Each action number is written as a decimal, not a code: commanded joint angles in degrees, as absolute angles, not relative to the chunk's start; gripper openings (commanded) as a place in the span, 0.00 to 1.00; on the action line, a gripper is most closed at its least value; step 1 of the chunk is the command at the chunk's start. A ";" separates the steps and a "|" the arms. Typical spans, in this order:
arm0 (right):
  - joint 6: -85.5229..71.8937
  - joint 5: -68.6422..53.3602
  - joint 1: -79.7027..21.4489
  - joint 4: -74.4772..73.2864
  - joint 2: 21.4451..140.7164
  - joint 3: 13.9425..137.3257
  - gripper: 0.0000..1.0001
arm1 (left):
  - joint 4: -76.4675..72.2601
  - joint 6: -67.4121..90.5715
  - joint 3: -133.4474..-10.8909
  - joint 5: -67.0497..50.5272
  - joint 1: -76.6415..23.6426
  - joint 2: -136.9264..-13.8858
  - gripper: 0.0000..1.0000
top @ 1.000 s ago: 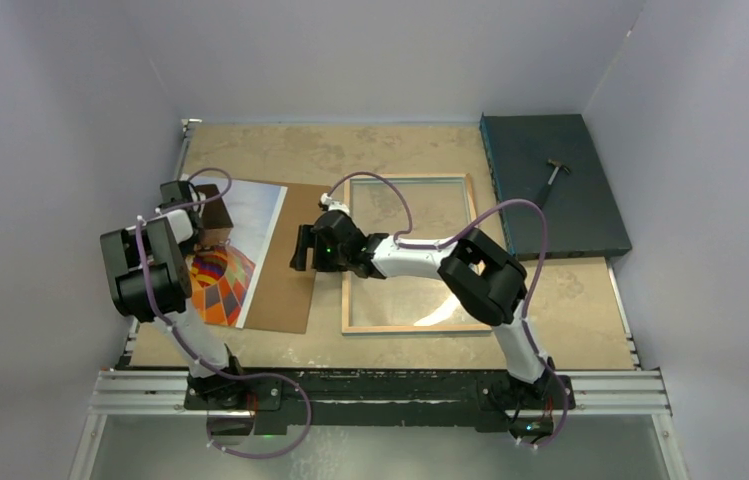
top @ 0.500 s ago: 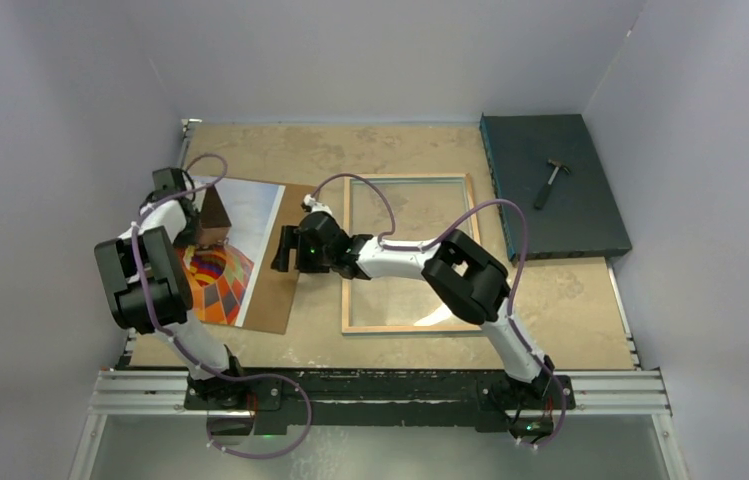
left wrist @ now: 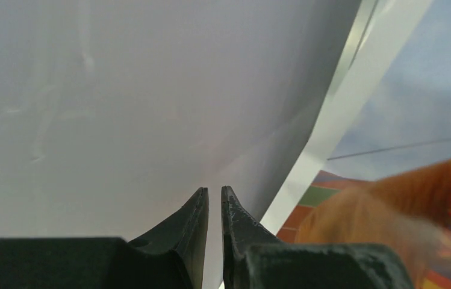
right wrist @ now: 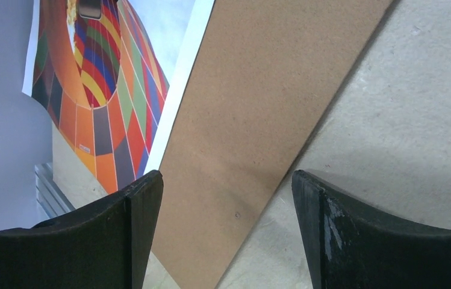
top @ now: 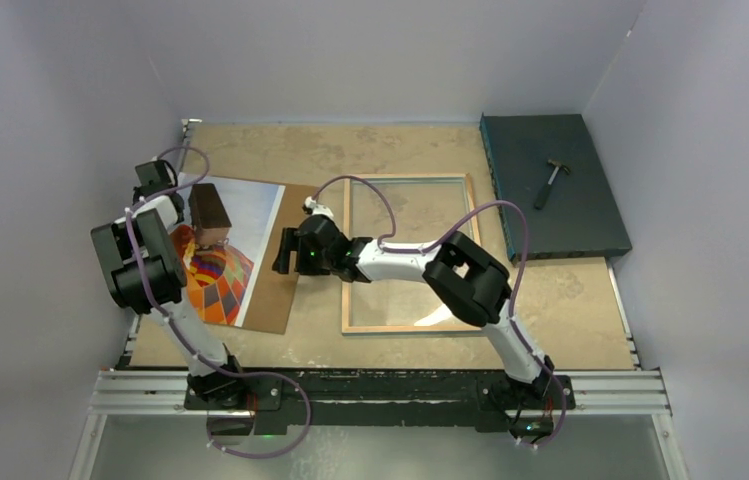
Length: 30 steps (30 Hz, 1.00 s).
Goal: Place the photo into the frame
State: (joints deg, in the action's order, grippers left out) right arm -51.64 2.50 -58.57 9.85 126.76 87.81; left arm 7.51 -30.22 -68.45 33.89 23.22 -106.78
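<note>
The chequered-balloon paper print (top: 255, 210) lies flat, unframed, beside the pale-wood rectangular frame (top: 410, 327); right gripper (right wrist: 229, 205) spread.

The left arm (top: 138, 268) hides from you the left edge of the photo (top: 255, 212); on the left wrist camera it is blurred and cut off.

Balloon photo (top: 250, 225) (face up) left of pale-wood frame (top: 410, 326)

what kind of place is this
Probably a robot lab test cell: plain grey walls box in the tabletop, an aluminium rail runs along its near edge, and staged props like the photo and frame lie out.
</note>
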 commanded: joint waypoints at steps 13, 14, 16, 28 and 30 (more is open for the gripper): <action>-52.16 1.88 -58.93 15.20 123.14 85.87 0.81 | 12.14 -25.85 -72.20 29.16 25.40 -116.50 0.05; -52.22 0.71 -58.91 15.81 123.74 86.58 0.81 | 12.78 -25.71 -72.00 28.38 25.59 -116.54 0.05; -52.67 0.26 -58.92 16.67 125.04 88.53 0.81 | 14.36 -25.29 -71.57 26.25 26.20 -116.59 0.03; -59.67 -1.20 -58.89 16.34 134.31 97.86 0.81 | 18.40 -25.19 -67.86 18.21 27.68 -115.66 0.00; -61.77 -2.43 -58.93 16.89 135.68 98.23 0.81 | 18.55 -25.26 -66.83 16.99 27.69 -114.66 0.00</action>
